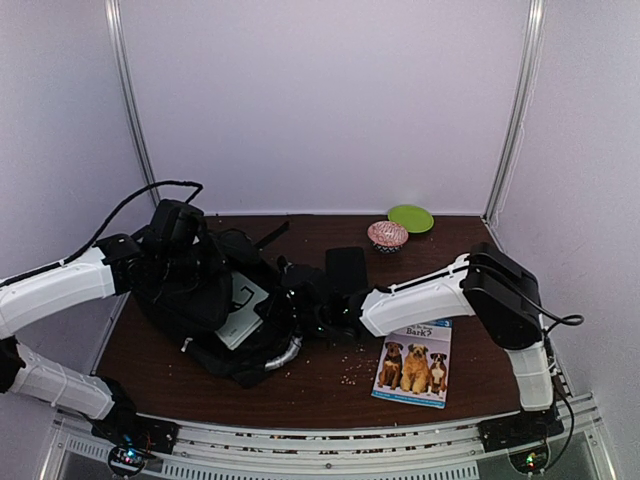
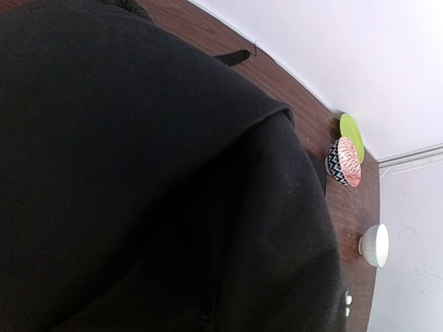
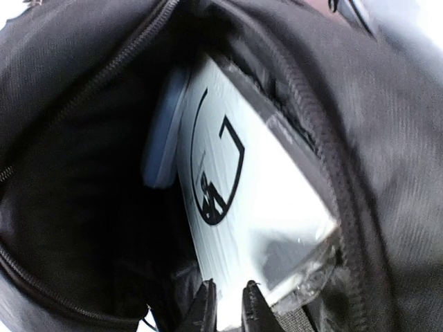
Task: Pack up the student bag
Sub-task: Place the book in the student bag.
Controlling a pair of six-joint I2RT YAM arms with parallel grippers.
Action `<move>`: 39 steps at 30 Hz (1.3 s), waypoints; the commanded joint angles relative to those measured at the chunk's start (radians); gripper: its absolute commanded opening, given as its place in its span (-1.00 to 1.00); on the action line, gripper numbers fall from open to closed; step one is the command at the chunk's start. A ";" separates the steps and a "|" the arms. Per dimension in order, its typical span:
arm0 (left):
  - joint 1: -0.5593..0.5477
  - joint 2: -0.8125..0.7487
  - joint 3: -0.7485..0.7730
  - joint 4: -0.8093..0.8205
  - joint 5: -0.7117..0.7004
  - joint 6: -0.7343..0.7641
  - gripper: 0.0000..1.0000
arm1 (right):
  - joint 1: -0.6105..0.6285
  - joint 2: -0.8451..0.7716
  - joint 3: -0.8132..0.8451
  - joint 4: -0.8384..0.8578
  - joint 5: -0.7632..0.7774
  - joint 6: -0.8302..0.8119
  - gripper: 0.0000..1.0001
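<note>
Student bag, mouth agape, just ahead of right gripper.

Both arms are built alike, with long white shells for the links and chunky black housings at the joints. The left arm has a thin black cable arching off it, and the right arm has a black cable looping out by its big dark elbow block. The black bases show tiny lit lights. The right gripper has two slim black fingers.
</note>
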 commanded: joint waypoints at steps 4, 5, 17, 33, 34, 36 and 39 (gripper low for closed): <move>-0.012 0.016 0.032 0.147 0.117 0.001 -1.00 | -0.019 0.051 0.120 -0.041 -0.032 -0.026 -0.74; -0.011 0.015 0.030 0.146 0.117 0.003 -1.00 | -0.020 0.043 0.118 -0.043 -0.031 -0.031 -0.67; -0.012 0.007 0.027 0.135 0.079 0.016 -1.00 | -0.013 -0.052 -0.009 -0.073 0.022 -0.028 0.01; -0.032 0.032 0.034 0.176 0.188 0.028 -1.00 | -0.025 0.164 0.282 -0.171 -0.114 -0.025 -0.36; -0.037 0.036 0.039 0.176 0.191 0.034 -1.00 | -0.026 0.166 0.287 -0.164 -0.115 -0.025 -0.37; -0.047 0.041 0.046 0.177 0.194 0.040 -1.00 | -0.026 0.168 0.305 -0.153 -0.121 -0.036 -0.38; -0.057 0.045 0.050 0.180 0.198 0.042 -1.00 | -0.026 0.185 0.356 -0.166 -0.142 -0.059 -0.38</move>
